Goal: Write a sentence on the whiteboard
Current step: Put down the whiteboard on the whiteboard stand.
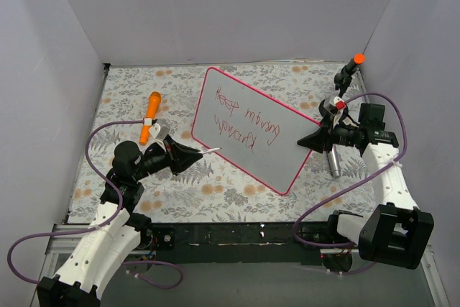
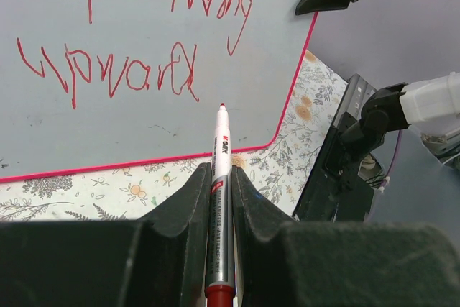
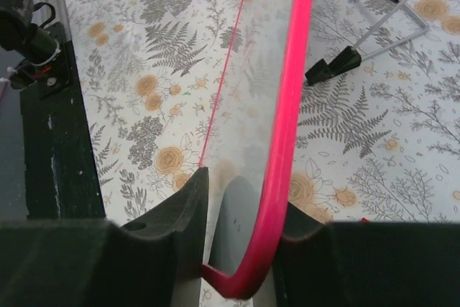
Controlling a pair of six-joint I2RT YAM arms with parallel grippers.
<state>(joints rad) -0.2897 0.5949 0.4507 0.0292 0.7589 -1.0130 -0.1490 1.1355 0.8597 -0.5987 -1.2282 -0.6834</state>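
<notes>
The whiteboard (image 1: 284,156) leans tilted across the middle of the floral mat, pink frame all round. The sentence (image 1: 248,118) runs over it in two red handwritten lines (image 2: 129,73). My left gripper (image 1: 195,153) is shut on a slim marker pen (image 2: 221,150); its red tip hangs just over the board (image 2: 144,131) below the second line, near the lower frame. My right gripper (image 1: 307,139) straddles the board's right corner. In the right wrist view its jaws (image 3: 241,199) stand open around the pink frame (image 3: 287,106), the left finger slightly off the glossy face.
An orange-handled tool (image 1: 152,116) lies left of the board. A black stick with an orange tip (image 1: 352,66) stands at the back right. A silver cylinder (image 1: 334,162) lies by the right arm. The board's wire stand with black feet (image 3: 359,34) rests behind it. White walls enclose the mat.
</notes>
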